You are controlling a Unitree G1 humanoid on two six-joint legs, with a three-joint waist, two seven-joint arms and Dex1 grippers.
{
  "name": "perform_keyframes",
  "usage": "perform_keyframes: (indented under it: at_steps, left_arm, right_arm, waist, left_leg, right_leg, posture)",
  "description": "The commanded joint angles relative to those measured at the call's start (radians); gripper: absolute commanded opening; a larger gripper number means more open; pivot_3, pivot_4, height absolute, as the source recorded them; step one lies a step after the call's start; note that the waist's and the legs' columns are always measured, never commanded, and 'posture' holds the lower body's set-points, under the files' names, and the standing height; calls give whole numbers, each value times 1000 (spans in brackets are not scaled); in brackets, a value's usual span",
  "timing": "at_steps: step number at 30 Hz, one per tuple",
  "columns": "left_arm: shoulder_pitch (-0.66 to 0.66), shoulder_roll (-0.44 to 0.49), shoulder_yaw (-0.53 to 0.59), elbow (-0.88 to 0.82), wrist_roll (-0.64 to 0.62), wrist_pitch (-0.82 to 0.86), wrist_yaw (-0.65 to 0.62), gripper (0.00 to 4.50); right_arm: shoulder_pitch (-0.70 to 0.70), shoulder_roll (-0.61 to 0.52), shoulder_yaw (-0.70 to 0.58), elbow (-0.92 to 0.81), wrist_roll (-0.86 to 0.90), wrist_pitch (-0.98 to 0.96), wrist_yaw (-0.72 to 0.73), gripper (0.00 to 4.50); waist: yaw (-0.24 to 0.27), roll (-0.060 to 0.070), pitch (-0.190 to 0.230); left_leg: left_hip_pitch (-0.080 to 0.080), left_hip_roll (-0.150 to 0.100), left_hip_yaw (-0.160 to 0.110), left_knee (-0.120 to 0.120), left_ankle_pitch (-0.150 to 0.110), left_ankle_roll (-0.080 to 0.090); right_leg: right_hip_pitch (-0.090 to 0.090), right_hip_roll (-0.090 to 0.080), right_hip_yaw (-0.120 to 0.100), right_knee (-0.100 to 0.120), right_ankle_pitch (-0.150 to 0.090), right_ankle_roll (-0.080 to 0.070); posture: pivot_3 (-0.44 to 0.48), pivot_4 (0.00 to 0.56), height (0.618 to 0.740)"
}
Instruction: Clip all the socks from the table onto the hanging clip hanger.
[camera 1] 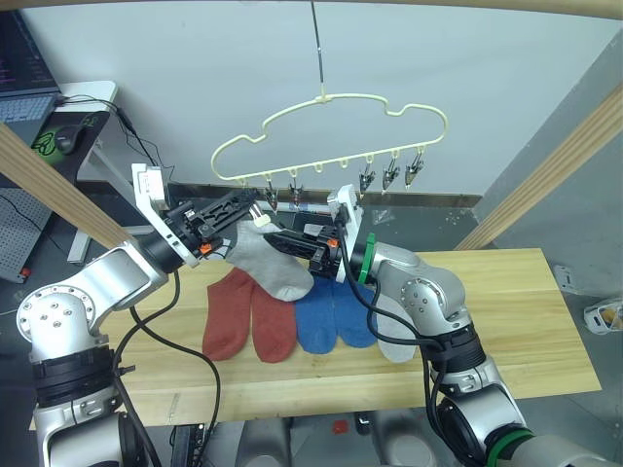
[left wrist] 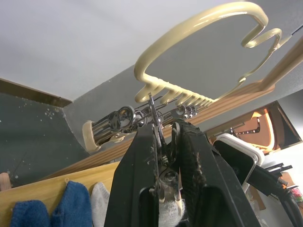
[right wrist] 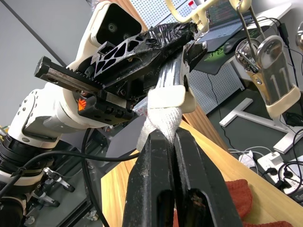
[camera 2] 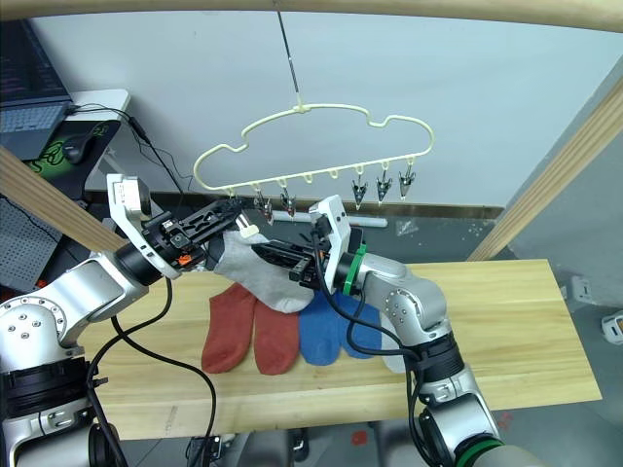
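Note:
The pale-yellow clip hanger (camera 1: 331,125) hangs from a thin rod above the table (camera 1: 506,321). My left gripper (camera 1: 251,207) is shut on a metal clip (left wrist: 156,118) at the left end of the hanger's bar. My right gripper (camera 1: 273,237) is shut on the cuff of a light grey sock (camera 1: 274,270) and holds it up against that clip, so the sock hangs between the two grippers. On the table lie two rust-red socks (camera 1: 234,316), two blue socks (camera 1: 331,316) and another light grey sock (camera 1: 394,339), which is partly behind my right arm. Several other clips (camera 1: 389,175) hang empty.
Thick wooden beams slant at the left (camera 1: 49,190) and right (camera 1: 555,161), and a pole (camera 1: 292,5) runs overhead. Behind the table on the left is a desk (camera 1: 68,112) with a laptop, a mouse and cables. A grey wall stands at the back.

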State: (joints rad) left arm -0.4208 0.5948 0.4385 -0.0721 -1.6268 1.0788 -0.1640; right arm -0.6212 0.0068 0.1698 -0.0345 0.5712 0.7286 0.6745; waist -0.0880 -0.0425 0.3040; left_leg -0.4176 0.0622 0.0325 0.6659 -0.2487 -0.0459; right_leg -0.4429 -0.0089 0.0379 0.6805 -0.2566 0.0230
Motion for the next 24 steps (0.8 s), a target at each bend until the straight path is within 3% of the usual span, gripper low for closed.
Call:
perform_keyframes:
  at_steps: [1,14,24]
  left_arm:
    - [13,23,5,-28,-28,-2,-16,288]
    - [25,25,-1,-25,-57,-2,-9,271]
    - [32,40,4,-26,-81,-3,-16,3251]
  right_arm:
    - [-22,15,-20,-16,15,-26,-2,0]
    - [-28,16,-19,-7,12,-34,6,0]
    - [-48,14,0,21,-8,-51,14,0]
  waist:
    - [0,0,0]
    - [1,-1,-1]
    - [0,-1,-1]
  left_leg:
    - [0,0,0,0,0,0]
    - [0,0,0,0,0,0]
    - [0,0,0,0,0,0]
  right_leg:
    - [0,0,0,0,0,0]
    - [0,0,0,0,0,0]
    - [0,0,0,0,0,0]
  posture:
    - [-164,258,735]
    - [-154,253,735]
    - [-148,247,735]
